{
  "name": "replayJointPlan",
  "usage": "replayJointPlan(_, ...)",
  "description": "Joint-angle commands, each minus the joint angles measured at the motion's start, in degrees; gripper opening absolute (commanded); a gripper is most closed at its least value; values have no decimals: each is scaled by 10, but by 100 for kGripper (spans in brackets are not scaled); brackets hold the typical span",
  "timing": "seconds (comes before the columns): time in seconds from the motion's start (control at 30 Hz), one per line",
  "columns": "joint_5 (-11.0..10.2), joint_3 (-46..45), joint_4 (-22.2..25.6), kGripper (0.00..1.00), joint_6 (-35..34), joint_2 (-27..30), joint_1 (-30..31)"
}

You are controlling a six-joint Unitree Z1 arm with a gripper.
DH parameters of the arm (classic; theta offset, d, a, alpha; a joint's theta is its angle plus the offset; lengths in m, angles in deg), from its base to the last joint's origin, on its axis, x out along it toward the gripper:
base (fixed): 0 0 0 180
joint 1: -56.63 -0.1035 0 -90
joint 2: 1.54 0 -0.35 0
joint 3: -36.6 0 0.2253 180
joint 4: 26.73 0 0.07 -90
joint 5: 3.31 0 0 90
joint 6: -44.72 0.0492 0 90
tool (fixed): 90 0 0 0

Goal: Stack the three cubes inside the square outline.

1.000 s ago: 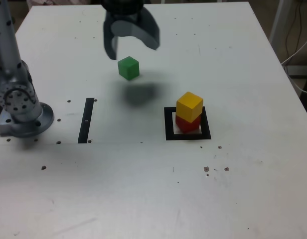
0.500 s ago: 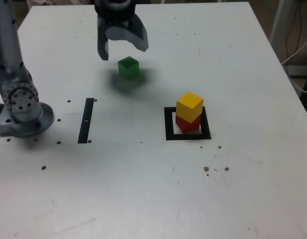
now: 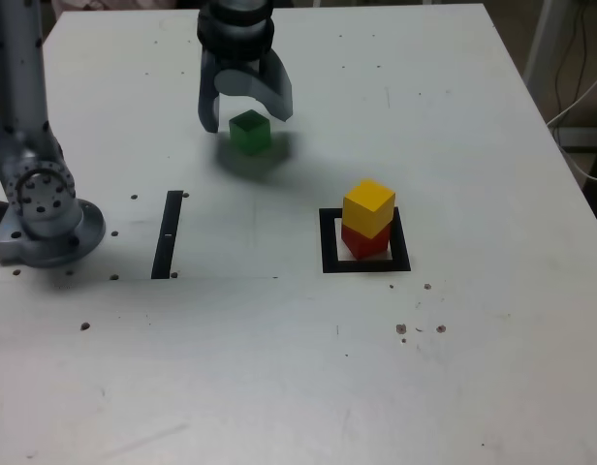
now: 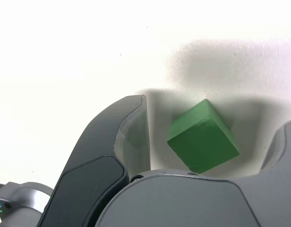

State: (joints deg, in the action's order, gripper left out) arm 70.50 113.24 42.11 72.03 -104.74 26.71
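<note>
Fingers [image 3: 246,108] spread, straddling the green cube [image 3: 249,132], far from the square outline [image 3: 329,242]; next they must clamp it.

Three cubes are showing: one green [image 3: 249,132], one yellow [image 3: 368,206], one red [image 3: 364,241]. One square outline [image 3: 329,242], one black strip [image 3: 168,233], one gripper [image 3: 245,105] working.

Cube [image 3: 249,132] between tool [image 3: 243,108] jaws

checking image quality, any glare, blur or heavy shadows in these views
Exterior view: sharp, even light, soft shadow under the end effector by the green cube. Wrist view: table blown out white, cube crisp, grey shadow behind it.
</note>
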Motion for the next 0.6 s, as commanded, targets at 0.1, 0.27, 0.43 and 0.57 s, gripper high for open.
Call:
replayJointPlan(0.1, 19, -3, -8, 87, 24, -24, -1)
replayJointPlan(0.27, 29, -4, -14, 82, 39, -43, -6)
replayJointPlan(0.43, 29, -5, -18, 77, 45, -44, -8)
replayJointPlan(0.57, 29, -5, -21, 69, 47, -44, -8)
